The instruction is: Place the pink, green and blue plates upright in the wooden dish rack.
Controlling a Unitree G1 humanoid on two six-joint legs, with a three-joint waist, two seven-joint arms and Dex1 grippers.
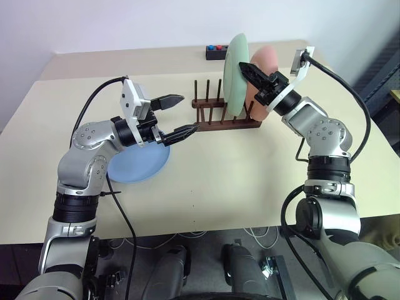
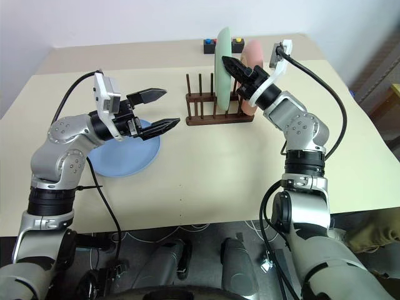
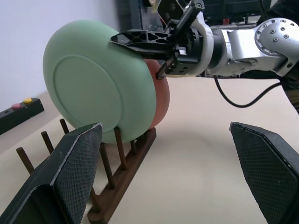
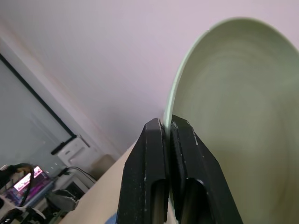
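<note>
Green plate [image 1: 236, 74] upright in rack [image 1: 225, 119] | right gripper [image 1: 245, 67] pinching rim | left gripper [image 1: 179, 117] agape

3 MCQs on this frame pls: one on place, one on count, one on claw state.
1. Where is the blue plate?
A. Flat on the table under the left claw
B. Upright in the wooden dish rack
C. Held by the right claw

2. How many plates stand in the rack?
A. None
B. Two
C. Three

3. What is the right claw doing?
A. Hanging open over the table
B. Shut on the green plate's rim
C. Shut on a rack peg

Key:
1 A: the blue plate lies flat on the table below the open left claw.
2 B: only the green plate and pink plate stand in the wooden dish rack.
3 B: the right claw pinches the green rim.
</note>
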